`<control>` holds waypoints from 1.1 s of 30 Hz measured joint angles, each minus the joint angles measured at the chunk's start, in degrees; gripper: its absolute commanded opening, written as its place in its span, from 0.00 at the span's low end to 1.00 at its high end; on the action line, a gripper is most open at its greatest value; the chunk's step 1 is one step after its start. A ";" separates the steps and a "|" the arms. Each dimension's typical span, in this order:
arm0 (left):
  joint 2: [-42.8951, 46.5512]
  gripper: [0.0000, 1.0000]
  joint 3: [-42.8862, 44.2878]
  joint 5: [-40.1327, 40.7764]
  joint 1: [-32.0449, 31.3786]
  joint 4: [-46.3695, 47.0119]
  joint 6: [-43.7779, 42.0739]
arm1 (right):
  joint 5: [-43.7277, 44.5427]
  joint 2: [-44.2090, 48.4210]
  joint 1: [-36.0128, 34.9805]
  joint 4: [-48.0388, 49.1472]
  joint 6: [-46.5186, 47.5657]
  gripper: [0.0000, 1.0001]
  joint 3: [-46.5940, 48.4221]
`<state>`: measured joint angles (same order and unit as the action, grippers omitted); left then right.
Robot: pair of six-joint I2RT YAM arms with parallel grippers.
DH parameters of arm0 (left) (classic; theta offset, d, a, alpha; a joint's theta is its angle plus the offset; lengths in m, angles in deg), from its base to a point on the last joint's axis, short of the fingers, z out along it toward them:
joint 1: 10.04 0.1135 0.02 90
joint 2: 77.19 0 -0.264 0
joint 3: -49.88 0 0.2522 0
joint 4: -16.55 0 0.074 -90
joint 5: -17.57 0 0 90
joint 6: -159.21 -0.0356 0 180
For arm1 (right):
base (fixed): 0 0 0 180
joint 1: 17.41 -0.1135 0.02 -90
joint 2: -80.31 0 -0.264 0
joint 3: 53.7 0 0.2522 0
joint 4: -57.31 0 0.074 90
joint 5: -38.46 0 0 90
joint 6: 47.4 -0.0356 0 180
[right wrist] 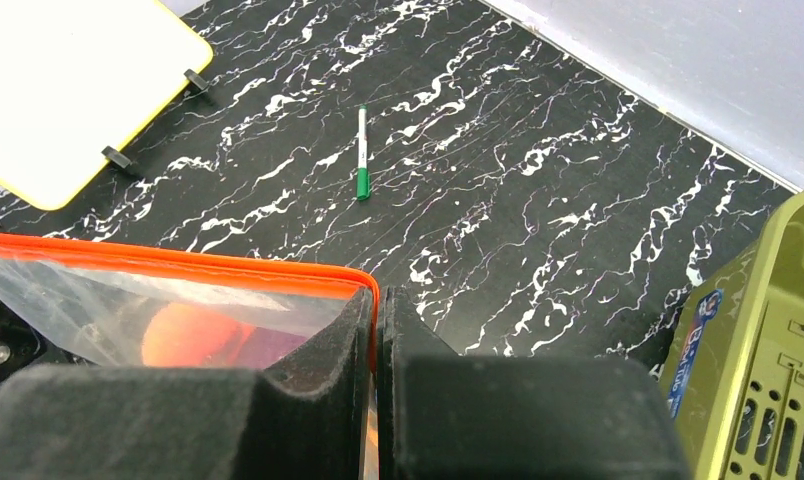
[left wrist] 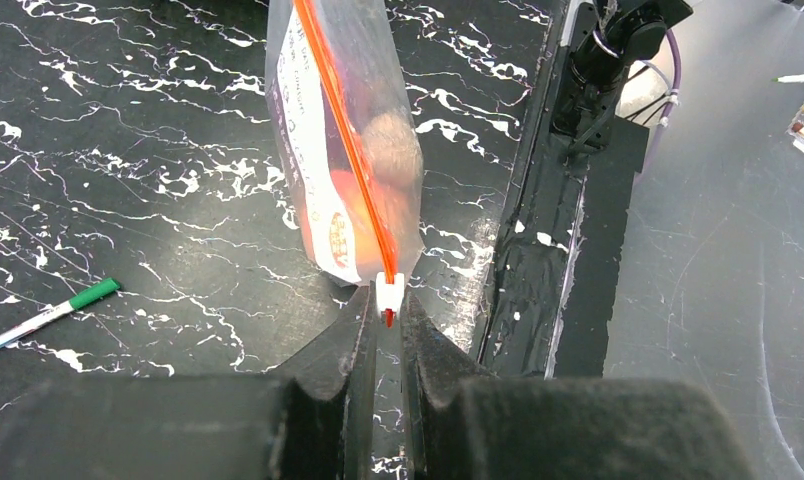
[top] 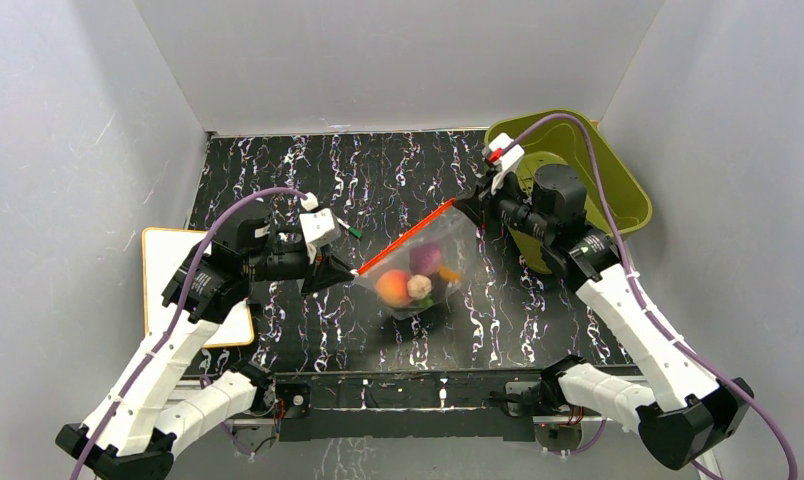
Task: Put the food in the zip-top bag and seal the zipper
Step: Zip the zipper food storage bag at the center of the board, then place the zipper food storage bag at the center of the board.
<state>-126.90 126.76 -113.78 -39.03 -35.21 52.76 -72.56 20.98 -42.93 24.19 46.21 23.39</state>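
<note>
The left claw [top: 344, 270] is almost pressed together, pinching the near-left end of the zipper [top: 403, 237] right at its white slider [left wrist: 389, 290]. The right claw [top: 471, 204] is pressed tight on the far-right end of that strip, at the corner of the zip-top bag [top: 458, 255]. The zipper runs taut between the two, and the bag hangs from it over the middle of the table [top: 278, 180] (whether its bottom rests on the table cannot be told).

The food sits inside the bag. From above there are five pieces: a peach piece [top: 392, 288], a beige piece [top: 419, 286], a purple piece [top: 425, 258], an orange piece [top: 449, 273] and a sliver of a dark green piece [top: 425, 301]. There are two claws and one bag. There is also one pen [right wrist: 361, 152], one green basket [top: 618, 190] at the far right and one yellow-edged board [top: 168, 260] at the left.

Only the left wrist view shows the bag's printed label. The right wrist view shows the whole pen, which the top view mostly hides behind the left arm.
</note>
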 measured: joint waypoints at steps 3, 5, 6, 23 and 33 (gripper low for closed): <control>0.22 0.00 -0.20 0.02 0.00 0.07 0.17 | 0.04 1.25 0.26 0.02 -1.05 0.00 -1.44; 0.52 0.00 -0.48 0.00 0.00 0.26 0.68 | -0.15 1.27 0.37 0.04 -1.40 0.00 -1.53; 0.70 0.00 -0.63 0.00 0.00 0.52 1.09 | -0.22 1.27 0.42 -0.04 -1.46 0.00 -1.53; 3.98 0.00 -6.95 -3.89 0.00 7.37 15.78 | 1.79 8.11 1.01 -13.40 -9.29 0.00 -0.94; -4.09 0.27 -9.35 8.48 0.00 12.17 26.25 | 7.48 -8.98 2.12 -9.16 -4.81 0.15 -2.05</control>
<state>-130.99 117.40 -105.29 -39.03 -23.04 79.01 -65.08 12.00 -40.81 15.04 41.40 21.34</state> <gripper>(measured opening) 0.108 0.114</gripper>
